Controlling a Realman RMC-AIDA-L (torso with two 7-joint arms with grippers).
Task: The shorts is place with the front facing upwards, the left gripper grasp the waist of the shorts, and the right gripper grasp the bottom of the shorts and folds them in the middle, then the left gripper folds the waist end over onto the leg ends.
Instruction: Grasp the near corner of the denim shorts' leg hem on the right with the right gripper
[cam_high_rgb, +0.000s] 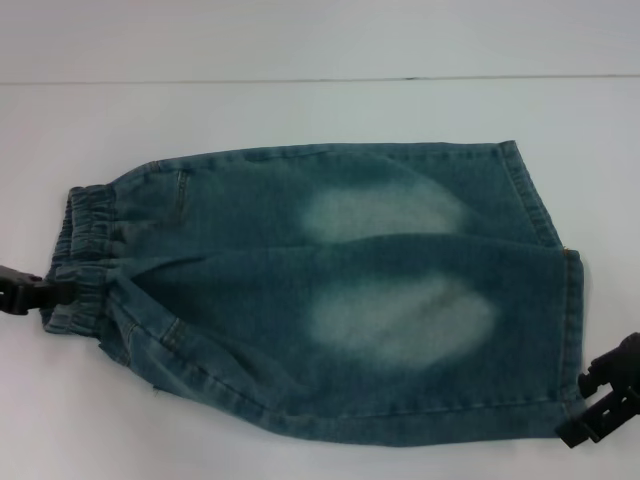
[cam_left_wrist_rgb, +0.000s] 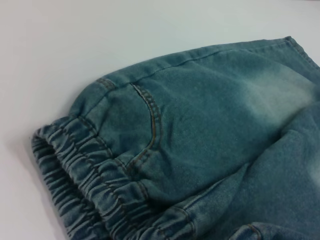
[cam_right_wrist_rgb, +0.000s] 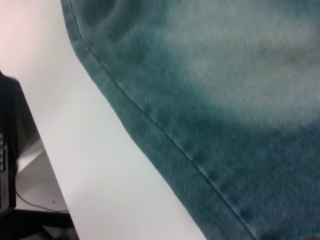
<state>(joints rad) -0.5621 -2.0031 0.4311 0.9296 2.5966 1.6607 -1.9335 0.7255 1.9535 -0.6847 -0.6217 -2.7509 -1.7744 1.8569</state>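
The shorts (cam_high_rgb: 330, 290) lay lengthwise, 9 to 3 o'clock; my left gripper (cam_high_rgb: 40, 293) touched the waist (cam_high_rgb: 80, 260), right gripper (cam_high_rgb: 600, 400) the hems (cam_high_rgb: 565, 330); left fingers closed, right fingers open.

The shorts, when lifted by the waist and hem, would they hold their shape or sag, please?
The shorts look like soft denim, rumpled near the waist, so they would probably sag between the left gripper and right gripper. The gathered elastic should offer decent grip.
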